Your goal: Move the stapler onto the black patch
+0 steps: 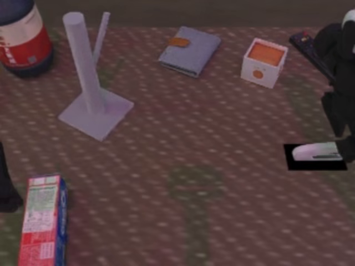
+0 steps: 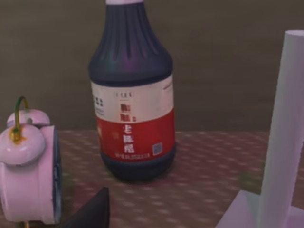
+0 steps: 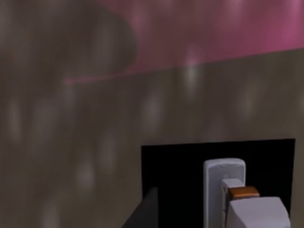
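Observation:
The white stapler lies flat on the black patch at the table's right edge. In the right wrist view the stapler rests on the patch, with a strip of black showing between it and my one visible finger. My right gripper hangs over the stapler's right end, open, not touching it. My left arm stays parked at the left edge, and only one of its fingers shows, with an alarm clock beside it.
A soy sauce bottle and a white stand with a tall post sit at the back left. A grey notebook, an orange-topped box and a black remote line the back. A red carton lies front left.

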Tool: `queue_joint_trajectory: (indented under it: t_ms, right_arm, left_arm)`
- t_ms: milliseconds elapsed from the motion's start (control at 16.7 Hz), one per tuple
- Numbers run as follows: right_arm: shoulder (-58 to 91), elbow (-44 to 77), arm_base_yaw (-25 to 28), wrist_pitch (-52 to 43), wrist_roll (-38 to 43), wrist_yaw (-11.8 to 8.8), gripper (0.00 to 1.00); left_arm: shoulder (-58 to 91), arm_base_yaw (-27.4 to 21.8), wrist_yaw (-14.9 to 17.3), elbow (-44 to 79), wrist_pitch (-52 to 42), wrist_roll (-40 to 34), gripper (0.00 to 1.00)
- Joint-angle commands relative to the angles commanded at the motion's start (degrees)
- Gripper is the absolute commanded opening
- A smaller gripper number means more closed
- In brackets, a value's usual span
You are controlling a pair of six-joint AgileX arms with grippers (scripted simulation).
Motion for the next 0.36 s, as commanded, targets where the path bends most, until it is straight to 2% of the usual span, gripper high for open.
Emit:
queue_joint_trajectory:
  t_ms: [360]
  right_arm:
    - [0.0, 0.0, 0.0, 0.0, 0.0, 0.0, 1.00]
  left_arm:
    - [0.0, 0.0, 0.0, 0.0, 0.0, 0.0, 1.00]
